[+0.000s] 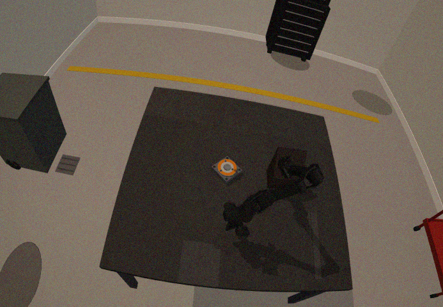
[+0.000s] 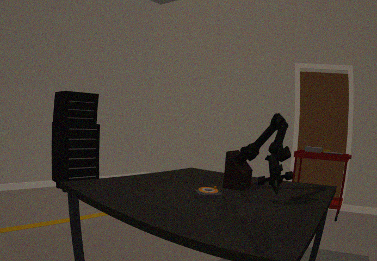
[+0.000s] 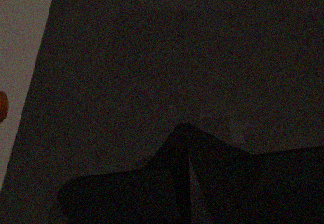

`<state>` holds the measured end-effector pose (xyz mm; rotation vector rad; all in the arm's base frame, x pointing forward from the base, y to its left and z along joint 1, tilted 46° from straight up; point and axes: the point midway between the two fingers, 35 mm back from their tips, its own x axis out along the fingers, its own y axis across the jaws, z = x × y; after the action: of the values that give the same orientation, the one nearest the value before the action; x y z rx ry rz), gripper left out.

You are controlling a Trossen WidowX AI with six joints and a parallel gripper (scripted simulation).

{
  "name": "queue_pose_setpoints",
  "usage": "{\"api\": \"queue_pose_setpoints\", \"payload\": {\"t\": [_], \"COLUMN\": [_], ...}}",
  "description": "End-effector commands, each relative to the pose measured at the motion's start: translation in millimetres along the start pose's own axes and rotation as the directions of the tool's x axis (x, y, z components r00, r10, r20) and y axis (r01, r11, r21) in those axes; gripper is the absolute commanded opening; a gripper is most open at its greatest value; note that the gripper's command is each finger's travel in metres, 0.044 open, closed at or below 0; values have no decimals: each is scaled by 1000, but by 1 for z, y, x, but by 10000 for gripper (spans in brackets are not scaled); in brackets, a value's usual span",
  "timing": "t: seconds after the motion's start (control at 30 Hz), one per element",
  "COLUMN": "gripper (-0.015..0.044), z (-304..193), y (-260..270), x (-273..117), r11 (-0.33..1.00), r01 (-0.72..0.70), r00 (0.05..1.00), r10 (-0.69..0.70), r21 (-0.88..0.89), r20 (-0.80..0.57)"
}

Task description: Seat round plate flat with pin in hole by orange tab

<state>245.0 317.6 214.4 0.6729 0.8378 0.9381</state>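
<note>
Near the middle of the dark table point(image 1: 178, 151) sat the square grey base point(image 1: 227, 169), and on it lay the round plate point(image 1: 227, 166), orange around a pale centre. From the side view the plate point(image 2: 208, 190) showed a small orange tab point(image 2: 215, 186) standing up at its right edge; whether the plate lay level or rode up on the pin was too small to tell, and the pin itself could not be made out. Nothing of the robot touched the plate.

The arm rose from its dark pedestal point(image 2: 236, 172) just to the right of the base, bent sharply at the elbow and came down again, so that the gripper point(image 2: 276, 188) pointed at the table well apart from the plate, on the side toward the table's front edge in the top view point(image 1: 236, 227). Its fingers were clenched together with nothing between them, and their tips met in a point over the dark surface in the wrist view.

At the room's edge a red cart point(image 2: 321, 155) carried a few small flat items on its top shelf, too dim to name. A black drawer cabinet point(image 2: 75, 136) stood by the far wall, its drawers all pushed in, and a dark closed box on wheels point(image 1: 18, 121) stood on the floor to the left.
</note>
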Motion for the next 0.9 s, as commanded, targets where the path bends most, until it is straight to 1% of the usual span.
{"api": "queue_pose_setpoints", "payload": {"t": [0.0,0.1,0.17,0.27,0.33,0.37,0.47,0.57,0.63,0.7,0.77,0.87], "gripper": [0,0,0,0,0,0,0,0,0,0,0,0], "z": [8,11,9,-4,-16,-23,-34,-58,-73,-81,-83,-83], "y": [-67,-129,-143,-199,-231,-244,-262,-288,-298,-300,-302,-302], "x": [-5,-21,-26,-53,-73,-82,-98,-129,-148,-155,-160,-161], "r11": [987,958,950,914,899,895,891,892,893,878,890,893], "r01": [157,281,308,401,437,447,453,440,413,429,390,383], "r00": [986,952,941,889,856,843,827,815,823,814,834,837], "r10": [-159,-285,-312,-403,-428,-428,-415,-350,-283,-272,-232,-227], "r21": [-39,-54,-56,-55,-36,-19,13,102,177,214,236,238], "r20": [-49,-111,-129,-218,-291,-327,-379,-461,-492,-514,-501,-498]}}
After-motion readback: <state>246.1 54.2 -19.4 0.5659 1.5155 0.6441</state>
